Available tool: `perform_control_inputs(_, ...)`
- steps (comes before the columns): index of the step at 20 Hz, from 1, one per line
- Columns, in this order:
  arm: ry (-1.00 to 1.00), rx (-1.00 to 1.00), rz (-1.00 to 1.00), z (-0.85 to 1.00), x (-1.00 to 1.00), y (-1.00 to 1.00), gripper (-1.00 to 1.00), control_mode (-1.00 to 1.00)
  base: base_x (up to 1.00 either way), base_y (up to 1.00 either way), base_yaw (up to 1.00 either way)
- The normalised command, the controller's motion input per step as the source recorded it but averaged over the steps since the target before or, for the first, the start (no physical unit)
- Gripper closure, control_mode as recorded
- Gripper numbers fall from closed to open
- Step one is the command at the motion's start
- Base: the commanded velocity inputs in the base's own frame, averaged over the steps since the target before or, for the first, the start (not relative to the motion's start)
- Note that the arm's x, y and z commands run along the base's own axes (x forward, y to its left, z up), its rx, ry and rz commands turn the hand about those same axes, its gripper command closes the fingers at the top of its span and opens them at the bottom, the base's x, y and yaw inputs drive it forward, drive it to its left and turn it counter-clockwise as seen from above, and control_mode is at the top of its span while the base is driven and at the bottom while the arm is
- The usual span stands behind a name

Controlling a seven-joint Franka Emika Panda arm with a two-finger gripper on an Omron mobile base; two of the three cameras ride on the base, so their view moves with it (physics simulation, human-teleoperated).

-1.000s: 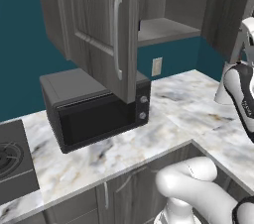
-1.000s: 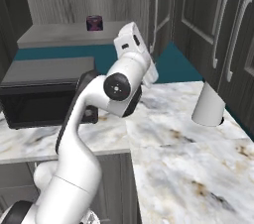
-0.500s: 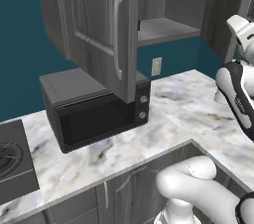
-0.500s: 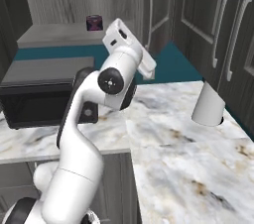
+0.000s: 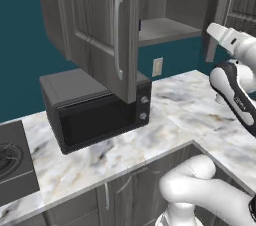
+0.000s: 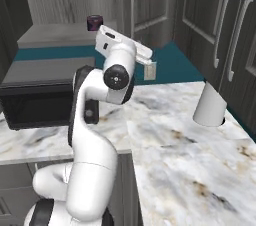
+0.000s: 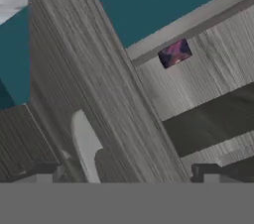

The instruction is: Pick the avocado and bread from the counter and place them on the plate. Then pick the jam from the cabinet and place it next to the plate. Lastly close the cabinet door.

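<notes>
Jam step in hand. Jam jar [image 6: 94,23] on cabinet [image 5: 165,30] shelf, untouched. Gripper [image 7: 124,171] jaws apart, empty, likely well short. Next: line up, reach in.

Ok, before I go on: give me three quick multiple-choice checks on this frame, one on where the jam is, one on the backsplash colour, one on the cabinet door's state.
1. Where is the jam?
A. On the cabinet shelf
B. On the counter
C. In the gripper

2. What colour is the wall behind the counter?
A. White
B. Teal
C. Red

3. The cabinet door is:
A. Shut
B. Open
C. Removed

Answers:
1 A: the jam stands on the cabinet shelf.
2 B: the wall above the counter is teal.
3 B: the cabinet door swings out over the microwave.
</notes>
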Motion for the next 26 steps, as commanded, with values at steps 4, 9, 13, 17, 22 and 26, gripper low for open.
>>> perform_control_inputs(4, 0.13, -0.27, 0.25, -0.24, 1.0, 0.0, -1.0, -1.0, 0.0, 0.0, 0.0)
perform_control_inputs(9, 0.11, -0.27, 0.23, -0.24, 1.0, 0.0, -1.0, -1.0, 0.0, 0.0, 0.0)
perform_control_inputs(13, 0.11, -0.28, 0.18, -0.28, 1.0, 0.0, -1.0, -1.0, 0.0, 0.0, 0.0)
perform_control_inputs(17, 0.1, -0.27, 0.06, -0.37, 1.0, 0.0, -1.0, -1.0, 0.0, 0.0, 0.0)
perform_control_inputs(22, 0.08, -0.26, 0.01, -0.5, 1.0, 0.0, -1.0, -1.0, 0.0, 0.0, 0.0)
perform_control_inputs(26, 0.07, -0.25, 0.0, -0.49, 1.0, 0.0, -1.0, -1.0, 0.0, 0.0, 0.0)
